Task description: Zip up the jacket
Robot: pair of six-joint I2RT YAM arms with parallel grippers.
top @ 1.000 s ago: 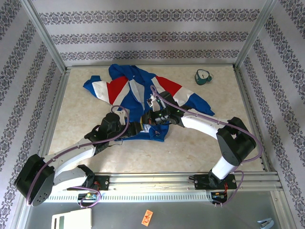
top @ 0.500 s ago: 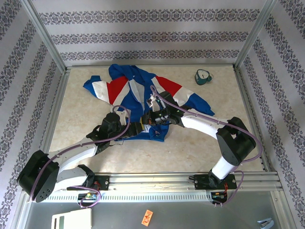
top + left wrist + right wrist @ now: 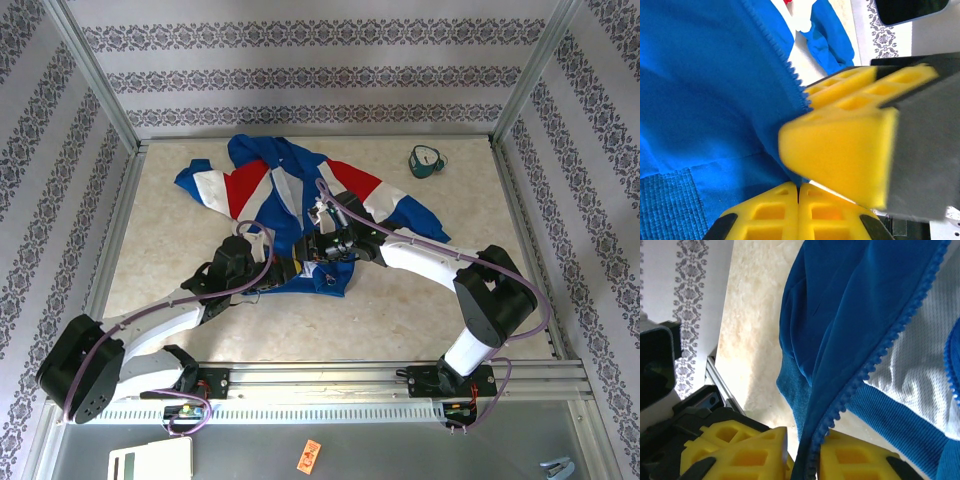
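Swapping grips: left gripper (image 3: 799, 210) had just closed on the royal-blue track jacket (image 3: 290, 190), mid-table toward the far edge; right gripper (image 3: 805, 455) eased apart around its blue zipper teeth (image 3: 880, 355). Zipping likely not begun.

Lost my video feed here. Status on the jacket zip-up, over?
Left gripper shut low on the jacket. Right gripper parted around the zipper edge. Front not yet zipped. Nothing blocking; small teal object sits apart.
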